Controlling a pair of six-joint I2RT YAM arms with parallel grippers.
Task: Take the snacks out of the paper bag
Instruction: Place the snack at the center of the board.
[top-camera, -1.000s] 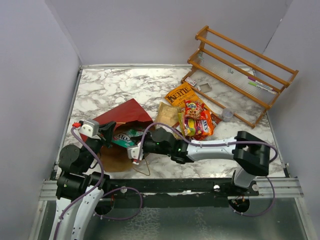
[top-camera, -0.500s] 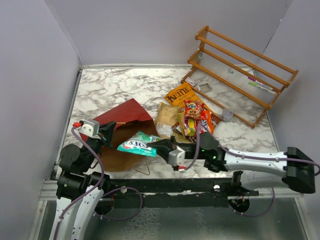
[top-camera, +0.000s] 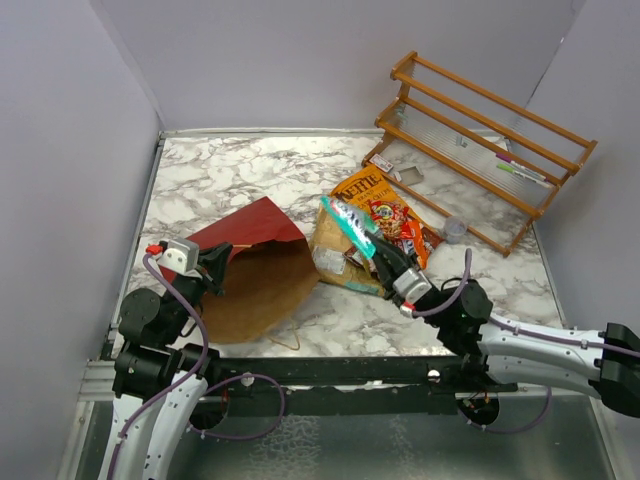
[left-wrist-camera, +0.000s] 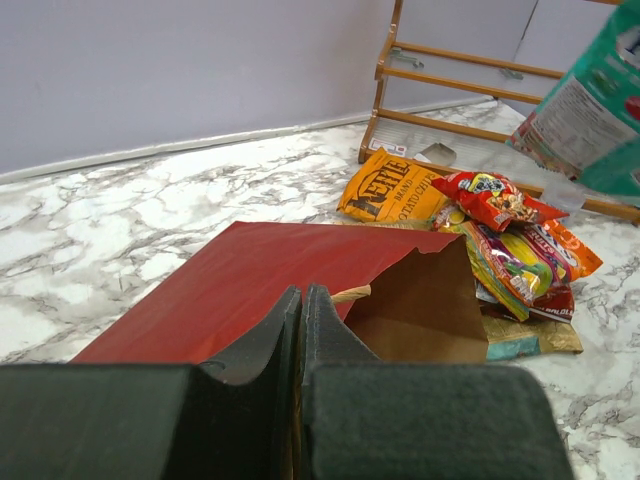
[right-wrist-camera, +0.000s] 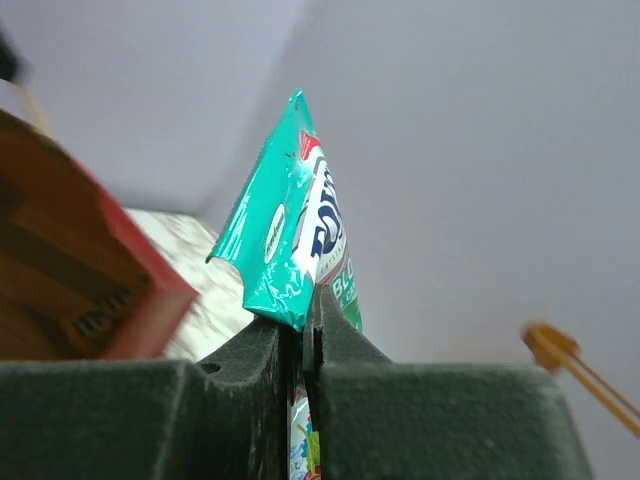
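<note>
Right claw (right-wrist-camera: 303, 305) tight on teal pack (right-wrist-camera: 288, 215)

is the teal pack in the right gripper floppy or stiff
Probably light and fairly stiff: the teal pack stands up from the right gripper, pinched at one edge, without drooping. Its creased film likely crinkles and gives under pressure. Glossy surface, so it may slip in so thin a pinch.

- marble-patterned table (top-camera: 220, 180), white with grey veins;
- paper bag (top-camera: 262, 285) lying flat, near left;
- orange Kettle chip bag (top-camera: 362, 186), tan chip bag (top-camera: 335, 235), and red and yellow candy packs (top-camera: 395, 220) heaped together, mid-right;
- wooden rack (top-camera: 480, 140), far right; grey cup (top-camera: 455, 229) just beside it
</note>
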